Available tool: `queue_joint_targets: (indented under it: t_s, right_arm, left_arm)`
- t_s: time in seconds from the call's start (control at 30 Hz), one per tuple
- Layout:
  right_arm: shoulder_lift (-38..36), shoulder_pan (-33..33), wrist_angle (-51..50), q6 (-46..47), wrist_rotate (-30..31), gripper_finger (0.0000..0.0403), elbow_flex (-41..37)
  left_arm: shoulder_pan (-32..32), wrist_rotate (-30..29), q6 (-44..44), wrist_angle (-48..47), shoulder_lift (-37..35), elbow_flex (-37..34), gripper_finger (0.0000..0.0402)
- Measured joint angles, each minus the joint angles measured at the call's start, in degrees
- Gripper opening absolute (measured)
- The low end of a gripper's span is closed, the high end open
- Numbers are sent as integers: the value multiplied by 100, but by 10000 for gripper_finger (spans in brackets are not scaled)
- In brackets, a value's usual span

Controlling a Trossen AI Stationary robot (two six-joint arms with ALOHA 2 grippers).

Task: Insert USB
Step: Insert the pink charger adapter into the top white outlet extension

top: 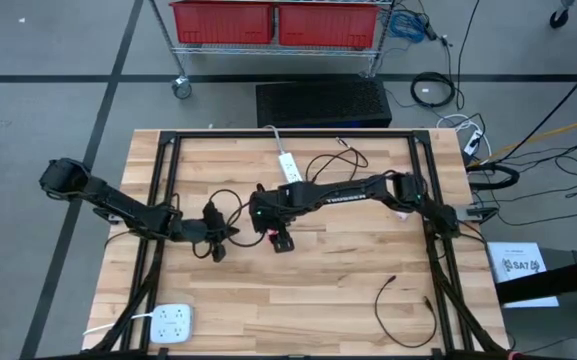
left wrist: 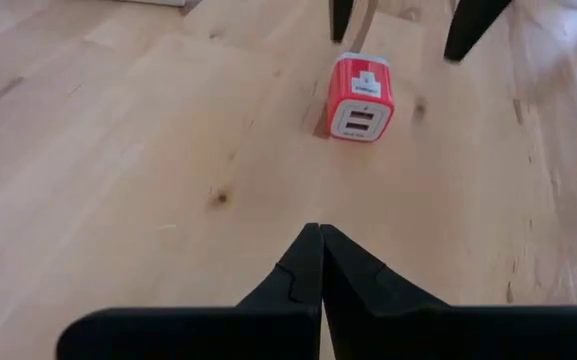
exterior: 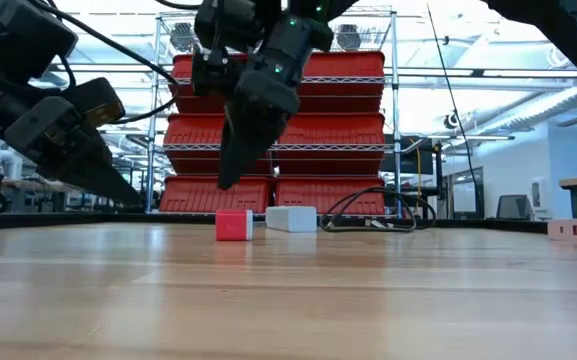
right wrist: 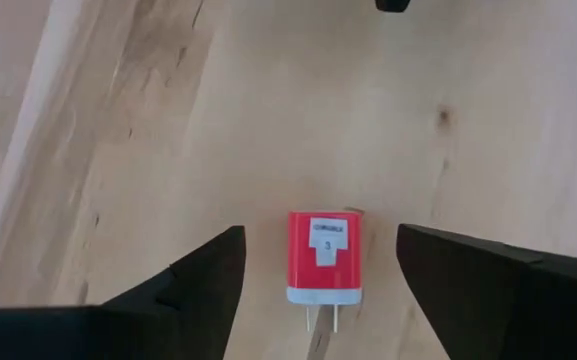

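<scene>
While the right gripper (right wrist: 320,275) hangs over the middle of the bench (top: 318,290), its two fingers (right wrist: 193,280) stand spread wide with nothing between them but air; the red USB charger (right wrist: 321,258) lies flat on the wood below, in the gap, touching neither finger. Its white label faces up and its two metal prongs point toward the wrist camera. In the left wrist view the same charger shows two USB ports on its white end face, directed at the left gripper (left wrist: 318,262). That gripper's fingers are pressed together tip to tip, holding nothing, and sit low over the bench near the charger, on its left-edge side.

In the low view the charger rests on the surface, apart from the right gripper's fingertips above it. A white power strip (top: 288,165) lies toward the far edge, with a black cable (top: 333,160) looped beside it. A white multi-port charger (top: 171,324) sits near the front left corner, and a loose black USB cable (top: 403,310) lies toward the front right corner, well apart from both grippers.
</scene>
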Motion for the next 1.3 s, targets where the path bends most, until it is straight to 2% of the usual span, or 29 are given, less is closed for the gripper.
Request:
queue_joint_targets:
  t_s: [0.63,0.73,0.9,1.0,1.3]
  right_arm:
    - [563,0,130,-112,61,248,0]
    - [563,0,125,-112,65,220,0]
    - [557,0,-28,-267,335,117,8]
    - [548,0,-85,-366,343,114,11]
    - [153,114,108,-1546,313,114,186]
  left_arm:
    - [0,21,-5,12,0,0,6]
    - [-2,41,-11,14,0,0,6]
    - [0,43,-46,56,0,0,6]
    - [0,41,-150,57,0,0,6]
    - [9,-13,-233,636,1,22,6]
